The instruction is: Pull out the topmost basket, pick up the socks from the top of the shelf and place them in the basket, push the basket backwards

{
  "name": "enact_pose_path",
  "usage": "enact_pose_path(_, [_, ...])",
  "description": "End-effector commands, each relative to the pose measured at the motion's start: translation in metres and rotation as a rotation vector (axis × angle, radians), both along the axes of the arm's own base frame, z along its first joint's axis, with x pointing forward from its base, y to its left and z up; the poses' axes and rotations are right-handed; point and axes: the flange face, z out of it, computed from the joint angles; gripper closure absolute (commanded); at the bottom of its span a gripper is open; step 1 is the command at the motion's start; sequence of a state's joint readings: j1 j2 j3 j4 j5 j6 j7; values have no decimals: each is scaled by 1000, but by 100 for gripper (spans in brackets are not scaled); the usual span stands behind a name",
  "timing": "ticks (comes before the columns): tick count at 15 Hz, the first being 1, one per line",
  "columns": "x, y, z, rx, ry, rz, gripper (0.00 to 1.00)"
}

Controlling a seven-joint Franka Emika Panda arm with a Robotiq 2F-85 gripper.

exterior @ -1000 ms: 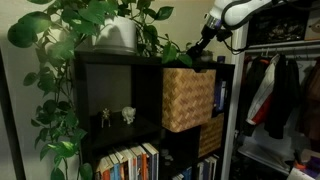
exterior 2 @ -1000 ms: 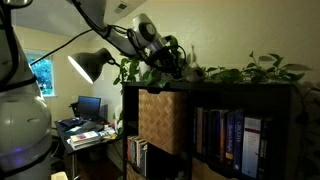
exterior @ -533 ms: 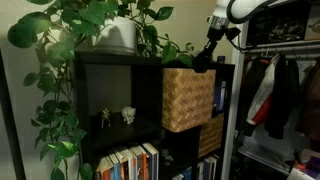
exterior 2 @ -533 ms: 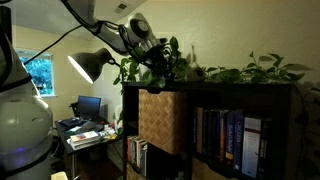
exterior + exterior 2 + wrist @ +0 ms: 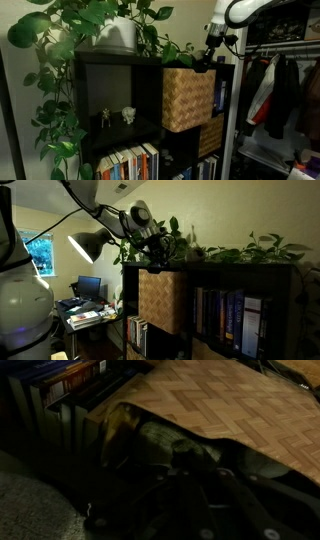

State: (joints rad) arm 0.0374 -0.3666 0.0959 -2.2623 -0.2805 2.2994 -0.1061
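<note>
The tall black shelf (image 5: 110, 85) shows in both exterior views (image 5: 240, 268). The topmost basket (image 5: 188, 98) of tan wicker sticks out of its upper compartment; it also shows in an exterior view (image 5: 160, 300) and in the wrist view (image 5: 230, 400). My gripper (image 5: 206, 58) hangs just above the basket's top edge at the end of the shelf top (image 5: 160, 248). It is starting to open around a dark bundle, the socks (image 5: 202, 62). The wrist view is very dark; the fingers (image 5: 185, 455) barely show.
A leafy potted plant (image 5: 115, 35) covers the shelf top. A similar woven basket (image 5: 210, 135) sits lower down. Clothes hang on a rack (image 5: 280, 90) beside the shelf. Books (image 5: 225, 315) fill other compartments. A lamp (image 5: 88, 245) stands nearby.
The gripper has come down a little and shifted toward the spot above the basket, carrying the dark bundle. The basket has not moved.
</note>
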Motion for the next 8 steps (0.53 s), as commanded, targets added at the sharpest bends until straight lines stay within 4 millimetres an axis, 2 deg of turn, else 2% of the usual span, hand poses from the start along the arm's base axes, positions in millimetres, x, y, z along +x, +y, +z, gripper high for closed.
enact_pose_path(1, [3, 0, -6, 20, -21, 42, 55])
enact_pose_path(4, [3, 1, 1, 18, -50, 42, 35])
enact_pose_path(8, [-1, -2, 19, 12, -100, 24, 10])
